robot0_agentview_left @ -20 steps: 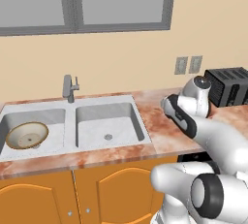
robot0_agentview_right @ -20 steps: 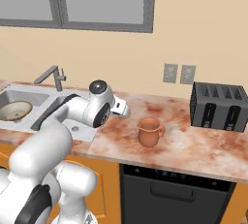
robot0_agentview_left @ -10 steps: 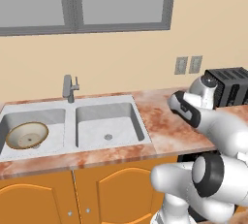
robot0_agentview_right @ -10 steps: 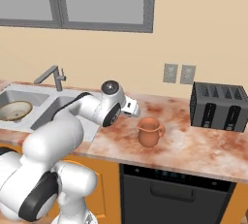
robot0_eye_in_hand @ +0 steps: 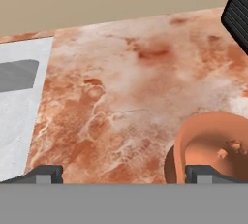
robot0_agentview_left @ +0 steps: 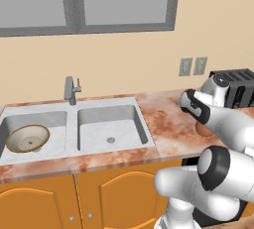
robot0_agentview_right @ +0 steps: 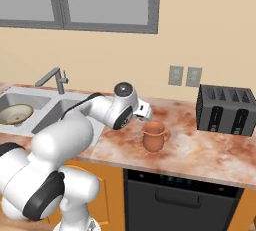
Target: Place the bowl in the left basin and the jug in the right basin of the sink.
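The cream bowl (robot0_agentview_left: 27, 139) with its tan rim lies in the left basin (robot0_agentview_left: 58, 136) of the pale grey sink (robot0_agentview_left: 30, 107). The right basin (robot0_agentview_left: 111, 124) holds nothing but its round drain. On the marble counter right of the sink stands the terracotta jug (robot0_agentview_right: 155, 136), upright. My gripper (robot0_agentview_right: 146, 112) hovers just left of and above it, open. In the hand view the gripper (robot0_eye_in_hand: 125, 175) has its fingertips (robot0_eye_in_hand: 46, 173) wide apart, and the jug (robot0_eye_in_hand: 213, 145) sits at the right tip, off-centre, not between them.
A black toaster (robot0_agentview_right: 227, 109) stands at the counter's back right, beyond the jug. The grey faucet (robot0_agentview_left: 72, 90) rises behind the sink divider. Wall outlets (robot0_agentview_right: 184, 76) are above the counter. Open marble counter (robot0_eye_in_hand: 121, 87) lies between sink and jug.
The arm has swung right, away from the sink, bringing the hand close to the jug. Bowl and jug have not moved.
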You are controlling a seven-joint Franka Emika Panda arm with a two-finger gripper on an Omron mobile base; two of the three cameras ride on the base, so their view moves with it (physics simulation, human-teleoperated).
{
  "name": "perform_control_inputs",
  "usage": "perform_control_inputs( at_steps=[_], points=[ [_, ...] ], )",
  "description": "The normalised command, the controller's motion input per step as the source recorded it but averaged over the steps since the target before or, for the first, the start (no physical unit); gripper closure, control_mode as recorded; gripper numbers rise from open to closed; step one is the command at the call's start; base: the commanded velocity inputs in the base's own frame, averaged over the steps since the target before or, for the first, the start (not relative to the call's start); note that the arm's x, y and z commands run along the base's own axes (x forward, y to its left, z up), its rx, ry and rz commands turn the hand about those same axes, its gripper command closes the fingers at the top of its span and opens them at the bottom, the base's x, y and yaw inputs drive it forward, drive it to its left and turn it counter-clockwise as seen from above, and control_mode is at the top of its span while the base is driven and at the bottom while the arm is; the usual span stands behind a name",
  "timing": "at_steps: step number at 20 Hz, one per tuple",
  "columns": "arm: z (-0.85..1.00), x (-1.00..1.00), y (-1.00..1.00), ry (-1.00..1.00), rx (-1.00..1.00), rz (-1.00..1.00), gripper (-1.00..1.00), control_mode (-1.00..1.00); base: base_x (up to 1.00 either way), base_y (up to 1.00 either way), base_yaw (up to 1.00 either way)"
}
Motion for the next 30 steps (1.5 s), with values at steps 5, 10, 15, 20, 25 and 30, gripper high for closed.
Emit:
perform_control_inputs(
  at_steps=[5, 10, 15, 20, 25, 30],
  points=[
    [-0.11, 0.00, -0.16, 0.00, 0.00, 0.00, -1.00, -1.00, 0.00, 0.00, 0.00],
    [-0.23, 0.00, -0.11, 0.00, -0.02, 0.00, -1.00, -1.00, 0.00, 0.00, 0.00],
    [-0.21, 0.01, -0.11, 0.01, -0.02, 0.00, -1.00, -1.00, 0.00, 0.00, 0.00],
    [-0.17, 0.19, -0.18, 0.03, -0.02, 0.00, -1.00, -1.00, 0.00, 0.00, 0.00],
    [-0.18, 0.19, -0.20, 0.03, -0.01, 0.00, -1.00, -1.00, 0.00, 0.00, 0.00],
    [-0.13, 0.20, -0.21, 0.01, 0.00, 0.00, -1.00, -1.00, 0.00, 0.00, 0.00]
  ],
)
